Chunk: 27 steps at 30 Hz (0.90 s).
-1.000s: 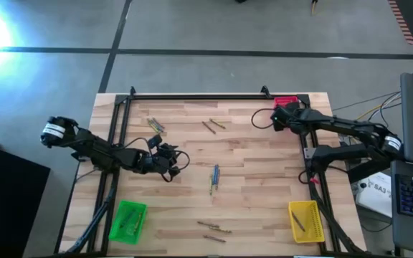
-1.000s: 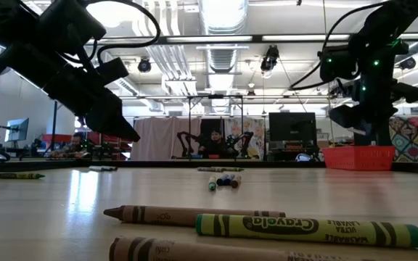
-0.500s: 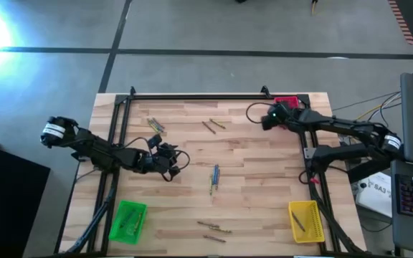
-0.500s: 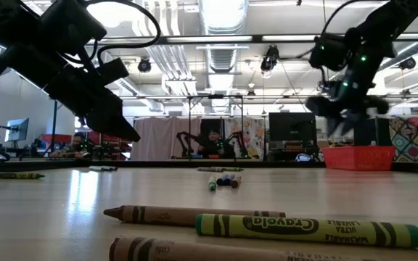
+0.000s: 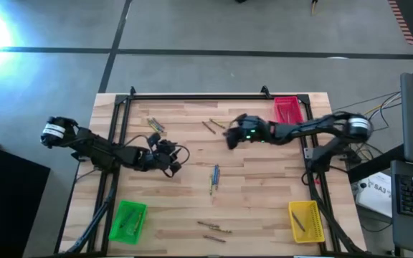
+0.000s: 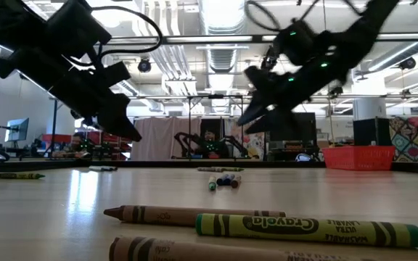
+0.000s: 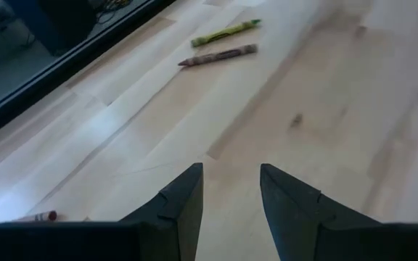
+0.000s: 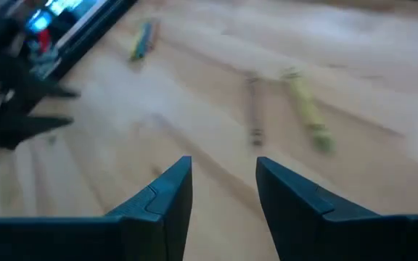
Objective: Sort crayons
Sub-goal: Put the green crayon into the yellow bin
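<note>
- Crayons scattered in small groups on the wooden tabletop (image 5: 264, 186), none held.
- Pair of crayons (image 5: 214, 126) (one brown, one yellowish-green) near the far edge, just beside the right end effector; same pair ahead of the fingers in the right wrist view (image 8: 285, 109).
- Blue crayons (image 5: 214, 175) lying side by side near the tabletop's middle, between the two arms.
- Small cluster of crayons (image 5: 155, 125) toward the far left, just beyond the left end effector.
- Near-edge crayons (image 5: 214, 229), brown and green; large in the low view foreground (image 6: 296, 226).
- Brown and green crayons also ahead of the left fingers in the left wrist view (image 7: 218, 43).
- Green tray (image 5: 128, 221) at near left corner, crayons inside; yellow tray (image 5: 305, 221) at near right corner with one dark crayon inside; red tray (image 5: 287, 109) at far right corner, contents not discernible.
- Right end effector (image 5: 232, 136) reaching in over the far-centre of the tabletop, above the surface in the low view (image 6: 256, 109); fingers (image 8: 167, 190) parted, gap bare, nothing grasped.
- Left end effector (image 5: 176, 159) over the left-centre of the tabletop, raised off the wood (image 6: 125, 125); fingers (image 7: 183, 196) apart with bare wood showing between them, released.
</note>
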Each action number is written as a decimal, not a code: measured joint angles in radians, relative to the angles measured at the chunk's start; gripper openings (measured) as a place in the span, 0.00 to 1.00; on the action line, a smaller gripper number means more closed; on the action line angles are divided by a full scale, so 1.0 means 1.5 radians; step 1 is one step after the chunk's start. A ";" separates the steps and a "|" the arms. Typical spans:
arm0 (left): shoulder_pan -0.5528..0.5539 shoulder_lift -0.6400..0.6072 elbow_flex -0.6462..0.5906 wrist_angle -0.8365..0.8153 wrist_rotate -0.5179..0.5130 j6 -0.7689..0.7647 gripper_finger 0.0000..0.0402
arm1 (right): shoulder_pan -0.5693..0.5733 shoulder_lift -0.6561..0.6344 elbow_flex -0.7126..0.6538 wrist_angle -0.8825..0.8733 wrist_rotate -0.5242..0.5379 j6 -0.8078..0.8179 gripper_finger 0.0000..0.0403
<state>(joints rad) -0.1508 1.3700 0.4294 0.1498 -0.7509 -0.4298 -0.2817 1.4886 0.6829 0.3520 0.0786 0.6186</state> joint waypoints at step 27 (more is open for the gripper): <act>0.036 -0.130 -0.021 -0.202 -0.053 -0.147 0.18 | 0.020 0.462 0.707 -0.383 -0.023 -0.204 0.31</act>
<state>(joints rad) -0.0966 1.1750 0.3984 -0.1529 -0.8301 -0.6505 -0.2522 2.1822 1.7428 -0.2229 0.0447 0.3132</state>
